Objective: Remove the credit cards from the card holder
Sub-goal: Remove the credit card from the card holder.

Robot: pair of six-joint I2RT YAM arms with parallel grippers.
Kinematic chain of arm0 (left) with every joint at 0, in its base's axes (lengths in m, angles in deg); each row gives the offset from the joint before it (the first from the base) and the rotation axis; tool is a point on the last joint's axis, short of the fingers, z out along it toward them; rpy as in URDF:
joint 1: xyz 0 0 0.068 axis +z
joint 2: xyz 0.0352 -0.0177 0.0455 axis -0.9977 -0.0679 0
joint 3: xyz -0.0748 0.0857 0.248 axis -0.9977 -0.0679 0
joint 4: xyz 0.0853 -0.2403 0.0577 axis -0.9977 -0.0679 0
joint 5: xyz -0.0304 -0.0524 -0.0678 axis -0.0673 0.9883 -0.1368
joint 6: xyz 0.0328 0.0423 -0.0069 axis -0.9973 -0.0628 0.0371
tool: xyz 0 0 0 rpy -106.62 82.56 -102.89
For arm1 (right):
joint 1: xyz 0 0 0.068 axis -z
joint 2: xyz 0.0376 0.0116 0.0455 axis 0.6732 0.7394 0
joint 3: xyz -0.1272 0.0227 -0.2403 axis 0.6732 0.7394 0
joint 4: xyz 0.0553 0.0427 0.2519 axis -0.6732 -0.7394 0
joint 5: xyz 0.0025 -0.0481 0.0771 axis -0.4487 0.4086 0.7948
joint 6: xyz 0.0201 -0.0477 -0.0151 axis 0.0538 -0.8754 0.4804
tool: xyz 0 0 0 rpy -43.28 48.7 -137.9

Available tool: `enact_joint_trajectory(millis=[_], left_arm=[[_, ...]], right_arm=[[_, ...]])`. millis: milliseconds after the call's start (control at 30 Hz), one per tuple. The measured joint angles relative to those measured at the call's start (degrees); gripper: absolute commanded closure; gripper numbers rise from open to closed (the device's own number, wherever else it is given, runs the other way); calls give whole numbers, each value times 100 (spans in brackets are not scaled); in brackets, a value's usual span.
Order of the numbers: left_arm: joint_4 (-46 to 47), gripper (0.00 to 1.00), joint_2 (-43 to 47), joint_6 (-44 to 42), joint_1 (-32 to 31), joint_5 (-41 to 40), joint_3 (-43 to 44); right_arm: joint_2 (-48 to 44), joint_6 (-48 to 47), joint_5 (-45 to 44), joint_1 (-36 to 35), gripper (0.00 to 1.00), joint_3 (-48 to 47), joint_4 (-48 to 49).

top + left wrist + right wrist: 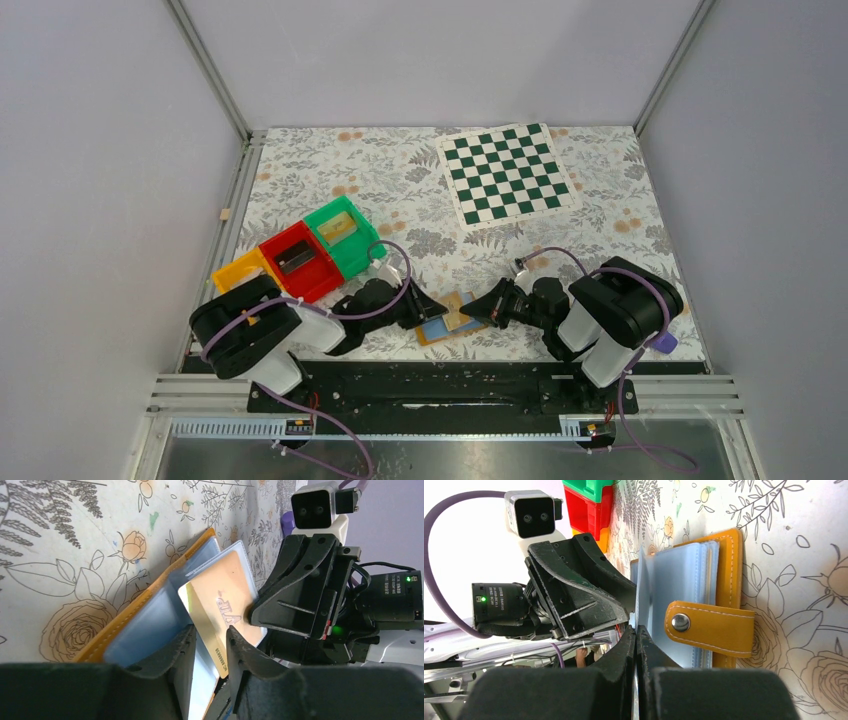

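**Card holder open on the desk, gold card between the left fingers**

The card holder (452,325) is seen lying open on the flower-patterned desk (400,190), close to the near edge and about midway between the two arms. It is flanked by the left hand (425,308) on its left and the right hand (480,310) on its right.

In the right wrist view, the right hand is pressed together on a thin pale-blue sleeve of the holder, which stands up from the stack. The orange strap (709,627) with its metal snap is laid across the other sleeves.

In the left wrist view, a gold card (220,595) marked VIP is shown sticking out of a sleeve, one end lying between the left fingers (187,647). Whether it is actually pinched cannot be told.

A chessboard (505,172) is laid at the far right. A green bin (340,235), a red bin (298,260) and an orange-yellow bin (238,270) are set in a row at the left.
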Motion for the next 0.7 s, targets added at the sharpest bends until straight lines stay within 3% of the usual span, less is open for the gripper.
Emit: enact_joint_trajectory(millis=[267, 500, 700], left_arm=[[494, 82, -136, 127, 0, 17, -186], [1014, 81, -369, 212, 7, 37, -284], [1473, 92, -636, 306, 7, 52, -363]], right_arm=[[0, 11, 0, 0, 100, 13, 4], [0, 44, 0, 22, 100, 13, 7], [-20, 66, -7, 24, 100, 37, 22]])
